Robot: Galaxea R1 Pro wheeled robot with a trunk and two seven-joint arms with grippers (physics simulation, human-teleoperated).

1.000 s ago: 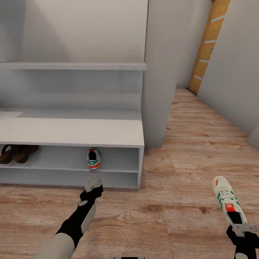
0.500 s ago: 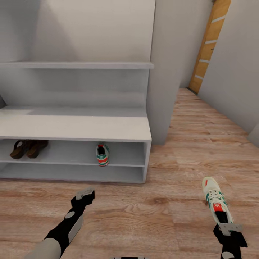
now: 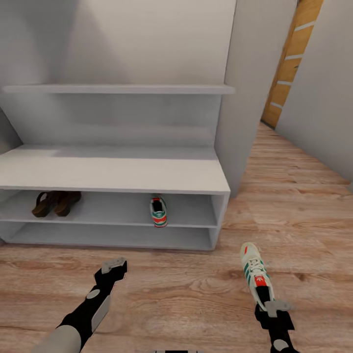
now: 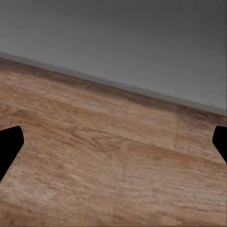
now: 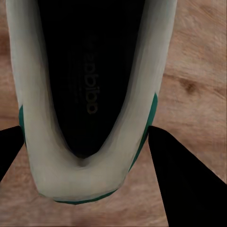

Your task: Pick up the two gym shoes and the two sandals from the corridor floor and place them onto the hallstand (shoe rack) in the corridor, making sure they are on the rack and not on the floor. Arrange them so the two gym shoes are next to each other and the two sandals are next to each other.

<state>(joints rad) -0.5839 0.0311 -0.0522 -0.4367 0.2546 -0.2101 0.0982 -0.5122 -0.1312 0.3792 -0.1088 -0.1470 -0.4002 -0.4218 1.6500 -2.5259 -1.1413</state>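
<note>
1. The low white hallstand with two open shelf tiers (image 3: 113,171) already holds the brown leather sandals (image 3: 55,203) and one gym shoe (image 3: 158,212) on its upper tier
2. The second cream-white lace-up gym shoe with green stripes (image 3: 255,274) looks light, with a stiff heel collar that suits gripping
3. My right gripper (image 3: 274,308) clamps its heel above the wood-plank floor (image 3: 186,289)
4. My left gripper (image 3: 113,267) hangs wide open, holding nothing

Cream shoes (image 3: 255,274) with green stripes, red labels; brown sandals (image 3: 55,203); white rack (image 3: 117,174); wood-grain floor (image 3: 181,294).
</note>
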